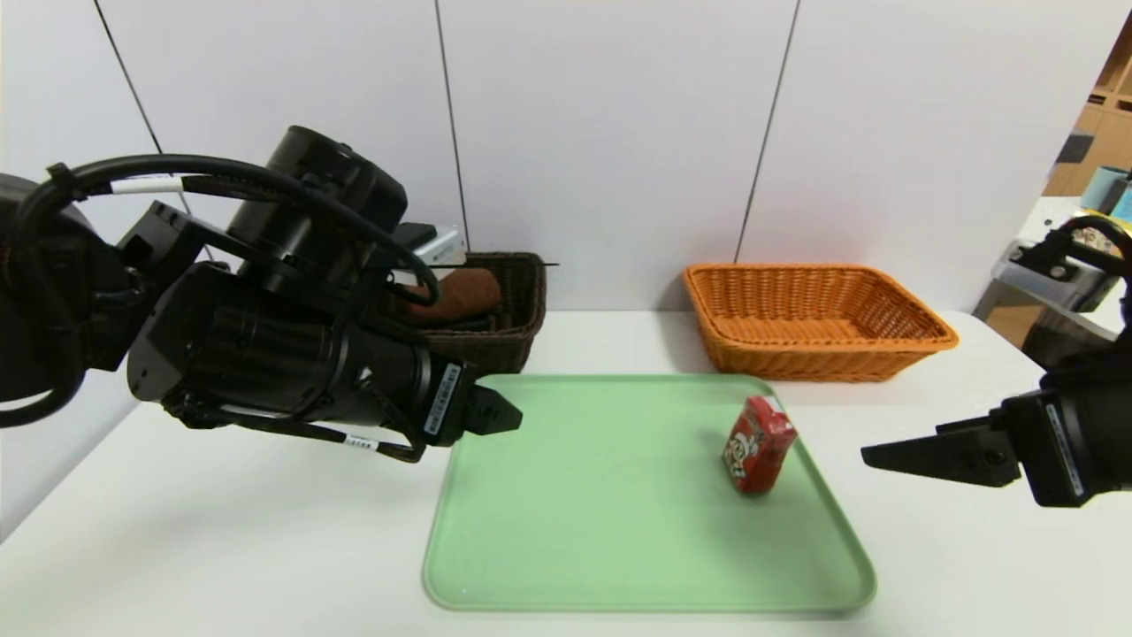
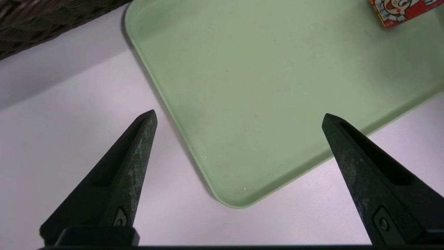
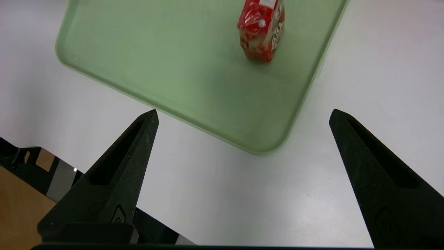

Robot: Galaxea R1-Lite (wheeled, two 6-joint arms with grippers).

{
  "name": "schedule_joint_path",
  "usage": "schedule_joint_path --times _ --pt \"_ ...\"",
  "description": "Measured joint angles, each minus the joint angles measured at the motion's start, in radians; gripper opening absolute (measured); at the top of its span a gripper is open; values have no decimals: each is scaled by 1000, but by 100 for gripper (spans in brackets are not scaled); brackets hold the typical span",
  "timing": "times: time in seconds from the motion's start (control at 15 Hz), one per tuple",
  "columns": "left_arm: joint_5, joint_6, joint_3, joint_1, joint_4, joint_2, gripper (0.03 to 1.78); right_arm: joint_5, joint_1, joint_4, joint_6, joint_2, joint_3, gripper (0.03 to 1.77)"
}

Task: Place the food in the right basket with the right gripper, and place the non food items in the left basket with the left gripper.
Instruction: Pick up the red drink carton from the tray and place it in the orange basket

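A red snack carton (image 1: 759,444) stands on the right side of the green tray (image 1: 575,531); it also shows as the carton (image 3: 262,29) in the right wrist view and as a carton corner (image 2: 399,12) in the left wrist view. The dark brown left basket (image 1: 504,327) at the back holds a brown item (image 1: 460,296). The orange right basket (image 1: 814,323) has nothing showing in it. My left gripper (image 1: 500,416) hovers open over the tray's left edge, nothing between its fingers (image 2: 138,149). My right gripper (image 1: 884,456) hangs open right of the tray.
The white table (image 1: 221,531) stretches around the tray. A wall of white panels stands behind the baskets. Shelving and clutter (image 1: 1088,239) sit beyond the table's right end. The table's near edge (image 3: 69,166) shows in the right wrist view.
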Motion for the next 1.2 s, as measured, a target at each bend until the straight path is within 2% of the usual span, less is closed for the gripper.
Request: schedule_joint_path --times 0.13,0.33,0.47,0.8,1.0,1.2 --pt "45 -2 18 -17 -11 -5 169 -34 11 69 9 68 -102 170" --pt "51 1 28 -34 -19 -3 169 -117 50 176 45 186 -249 170" --pt "53 1 34 -46 -26 1 169 -150 74 232 55 261 -328 170" --pt "53 0 43 -52 -53 14 169 -190 136 357 185 460 -523 170" --pt "51 -1 47 -52 -81 28 169 -251 178 389 256 562 -581 170" --pt "50 -1 49 -52 -87 39 169 -259 190 412 282 640 -619 170"
